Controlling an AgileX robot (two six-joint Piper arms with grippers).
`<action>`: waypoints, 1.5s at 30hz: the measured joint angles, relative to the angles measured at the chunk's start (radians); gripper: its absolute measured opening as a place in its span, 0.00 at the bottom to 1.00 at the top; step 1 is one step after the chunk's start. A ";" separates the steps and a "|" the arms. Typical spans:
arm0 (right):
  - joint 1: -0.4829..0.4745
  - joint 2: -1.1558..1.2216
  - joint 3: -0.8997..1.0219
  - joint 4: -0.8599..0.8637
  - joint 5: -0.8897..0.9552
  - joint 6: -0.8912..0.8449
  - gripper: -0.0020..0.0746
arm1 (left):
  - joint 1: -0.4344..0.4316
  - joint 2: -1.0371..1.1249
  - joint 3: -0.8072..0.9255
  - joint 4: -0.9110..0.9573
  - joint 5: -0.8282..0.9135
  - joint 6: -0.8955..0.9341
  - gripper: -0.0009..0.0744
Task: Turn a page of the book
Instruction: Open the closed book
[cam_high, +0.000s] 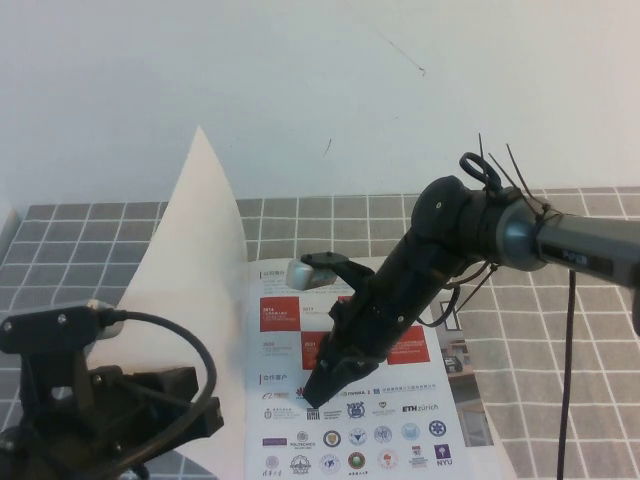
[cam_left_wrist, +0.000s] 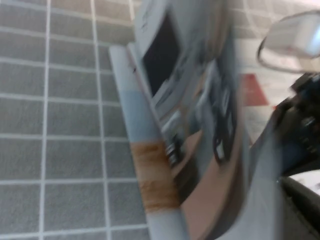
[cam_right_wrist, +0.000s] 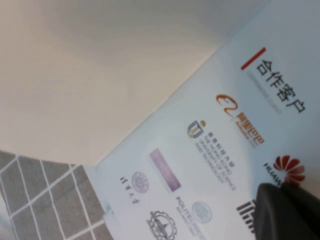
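The book (cam_high: 400, 425) lies open on the grey tiled mat, its inner page showing red squares and logo rows. The page (cam_high: 195, 260) stands lifted at the book's left, curved, its plain white face towards the camera. My left gripper (cam_high: 200, 410) is at the front left, at the page's lower edge, and is shut without gripping it. In the left wrist view the page's photo face (cam_left_wrist: 200, 115) runs in beside a dark finger (cam_left_wrist: 302, 197). My right gripper (cam_high: 318, 393) is shut, its tips pressed down on the inner page near the logos (cam_right_wrist: 200, 150); its fingertips (cam_right_wrist: 287, 210) touch the paper.
A grey tiled mat (cam_high: 80, 240) covers the table. A white wall (cam_high: 300, 80) stands behind. A like brochure (cam_high: 465, 365) shows at the book's right edge. The right arm (cam_high: 480, 225) reaches across from the right, with a black cable (cam_high: 572, 360) hanging below it.
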 joint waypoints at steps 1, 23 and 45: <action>0.000 0.000 0.000 -0.008 0.002 0.005 0.03 | 0.000 0.018 0.000 0.000 -0.003 0.004 0.01; 0.004 -0.040 -0.001 -0.115 -0.011 0.036 0.03 | 0.000 0.500 -0.013 0.000 0.026 0.049 0.01; 0.000 -0.568 -0.140 -0.571 0.064 0.205 0.03 | -0.002 -0.154 -0.061 -0.002 0.053 0.201 0.01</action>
